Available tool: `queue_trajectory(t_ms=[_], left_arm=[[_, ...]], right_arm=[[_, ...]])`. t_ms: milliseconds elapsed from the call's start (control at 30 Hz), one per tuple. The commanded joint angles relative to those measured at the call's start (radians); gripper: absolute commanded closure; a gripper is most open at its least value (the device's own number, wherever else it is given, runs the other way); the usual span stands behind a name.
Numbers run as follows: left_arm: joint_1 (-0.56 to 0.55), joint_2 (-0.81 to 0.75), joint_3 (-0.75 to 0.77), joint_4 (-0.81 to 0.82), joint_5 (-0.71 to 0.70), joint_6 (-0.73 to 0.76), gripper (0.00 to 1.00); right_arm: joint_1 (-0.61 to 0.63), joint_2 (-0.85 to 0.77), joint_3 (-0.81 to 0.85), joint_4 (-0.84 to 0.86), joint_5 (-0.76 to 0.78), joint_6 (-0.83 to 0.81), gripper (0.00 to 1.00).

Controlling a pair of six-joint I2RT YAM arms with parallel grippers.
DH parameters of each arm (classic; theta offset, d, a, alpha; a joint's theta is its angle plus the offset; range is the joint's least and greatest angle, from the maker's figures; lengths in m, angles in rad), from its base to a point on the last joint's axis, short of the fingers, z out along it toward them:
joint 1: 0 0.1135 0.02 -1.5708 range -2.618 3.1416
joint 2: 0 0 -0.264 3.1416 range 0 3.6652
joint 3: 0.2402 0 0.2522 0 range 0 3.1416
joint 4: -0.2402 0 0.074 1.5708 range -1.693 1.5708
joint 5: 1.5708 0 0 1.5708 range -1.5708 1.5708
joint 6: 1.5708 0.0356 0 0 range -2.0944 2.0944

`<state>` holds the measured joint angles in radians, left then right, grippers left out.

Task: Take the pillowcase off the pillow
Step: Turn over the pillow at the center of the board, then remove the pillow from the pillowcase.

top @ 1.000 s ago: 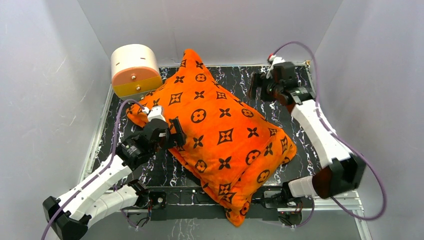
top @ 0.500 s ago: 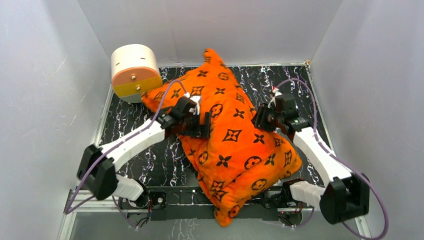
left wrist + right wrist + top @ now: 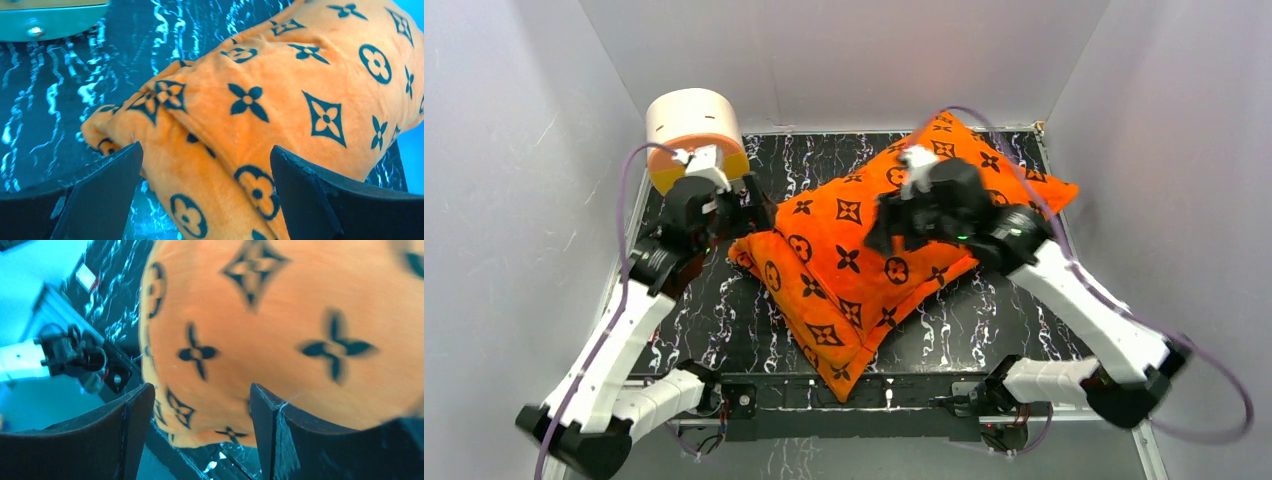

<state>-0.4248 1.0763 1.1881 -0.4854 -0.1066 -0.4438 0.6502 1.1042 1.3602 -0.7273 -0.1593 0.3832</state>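
Observation:
The orange pillowcase [image 3: 854,250] with black flower motifs lies slantwise on the black marbled floor, from the back right corner to the front middle. It fills most of the left wrist view as folded pillowcase fabric [image 3: 280,90] and most of the right wrist view [image 3: 280,315]. The pillow is hidden inside it. My left gripper [image 3: 742,207] hovers open over the pillowcase's left corner, its jaws [image 3: 206,149] wide apart above a fold. My right gripper [image 3: 896,218] hangs over the middle of the pillowcase, jaws [image 3: 201,390] apart with nothing pinched between them.
A cream-and-orange cylinder [image 3: 692,135] stands at the back left, just behind my left gripper. White walls close in the floor on three sides. A metal rail [image 3: 874,390] with the arm bases runs along the front edge.
The pillowcase has slid to the back right and lies flatter. My left arm swung back toward the cylinder at the left. My right arm moved from the pillowcase's right side to over its middle.

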Motion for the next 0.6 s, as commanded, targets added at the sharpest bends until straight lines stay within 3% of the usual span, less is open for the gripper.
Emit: queue_trajectory(t_ms=[0, 100, 300, 433, 567], left_arm=[[0.012, -0.162, -0.101, -0.199, -0.203, -0.129, 0.02], [0.012, -0.288, -0.170, -0.264, -0.239, -0.226, 0.02], [0.012, -0.497, -0.265, -0.313, -0.239, -0.265, 0.02], [0.012, -0.555, -0.290, -0.311, -0.177, -0.280, 0.02], [0.012, -0.553, -0.314, -0.275, -0.092, -0.293, 0.02]], right_arm=[[0.439, 0.287, 0.229, -0.078, 0.554, -0.093, 0.23], [0.540, 0.396, 0.285, -0.049, 0.646, -0.123, 0.23], [0.580, 0.483, 0.277, 0.038, 0.619, -0.130, 0.26], [0.580, 0.511, 0.238, 0.003, 0.740, -0.069, 0.45], [0.580, 0.480, 0.187, 0.010, 0.831, -0.027, 0.73]])
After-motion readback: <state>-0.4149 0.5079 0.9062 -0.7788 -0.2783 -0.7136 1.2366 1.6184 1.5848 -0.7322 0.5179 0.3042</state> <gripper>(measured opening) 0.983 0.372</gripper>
